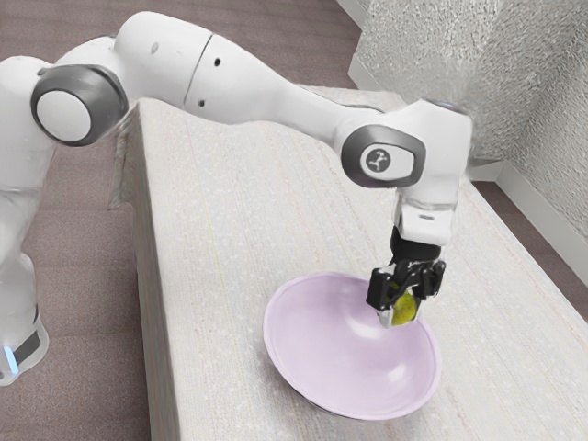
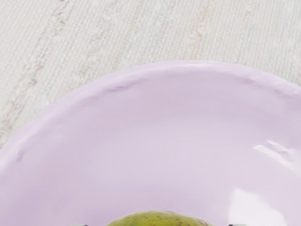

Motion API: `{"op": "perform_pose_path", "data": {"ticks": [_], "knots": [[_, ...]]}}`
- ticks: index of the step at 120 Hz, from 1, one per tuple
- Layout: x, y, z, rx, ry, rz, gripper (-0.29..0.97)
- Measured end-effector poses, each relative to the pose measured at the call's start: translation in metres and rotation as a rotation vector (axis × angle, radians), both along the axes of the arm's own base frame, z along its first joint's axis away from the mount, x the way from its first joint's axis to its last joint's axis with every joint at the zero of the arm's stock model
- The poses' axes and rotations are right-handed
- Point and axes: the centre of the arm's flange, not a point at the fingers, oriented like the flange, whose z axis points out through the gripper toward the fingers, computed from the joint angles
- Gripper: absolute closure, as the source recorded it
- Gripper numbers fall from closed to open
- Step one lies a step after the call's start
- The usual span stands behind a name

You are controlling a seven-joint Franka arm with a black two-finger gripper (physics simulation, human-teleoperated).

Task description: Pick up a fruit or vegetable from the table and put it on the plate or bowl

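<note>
A yellow-green speckled fruit (image 1: 401, 308) sits between the fingers of my black gripper (image 1: 401, 310), which is shut on it from both sides. It hangs just above the inside of a pale lilac bowl (image 1: 312, 358), near the bowl's far right side in the exterior view. In the wrist view the top of the fruit (image 2: 157, 219) shows right under my hand, with the bowl's smooth lilac wall (image 2: 141, 141) spreading beyond it and its rim (image 2: 188, 66) curving against the table.
The bowl rests on a long whitish textured table (image 1: 230, 211), close to the front end. The table's edge drops off along the exterior view's left. A rough grey wall (image 1: 514, 83) stands behind at the right.
</note>
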Motion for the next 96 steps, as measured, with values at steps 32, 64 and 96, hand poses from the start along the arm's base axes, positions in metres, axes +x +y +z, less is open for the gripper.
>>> {"op": "perform_pose_path", "data": {"ticks": [32, 64, 96], "knots": [[-0.045, 0.022, -0.03, 0.03, 0.046, 0.066, 0.37], [-0.048, 0.018, -0.03, 0.022, 0.045, 0.079, 0.11], [-0.035, 0.02, -0.026, 0.017, 0.033, 0.094, 0.02]]}}
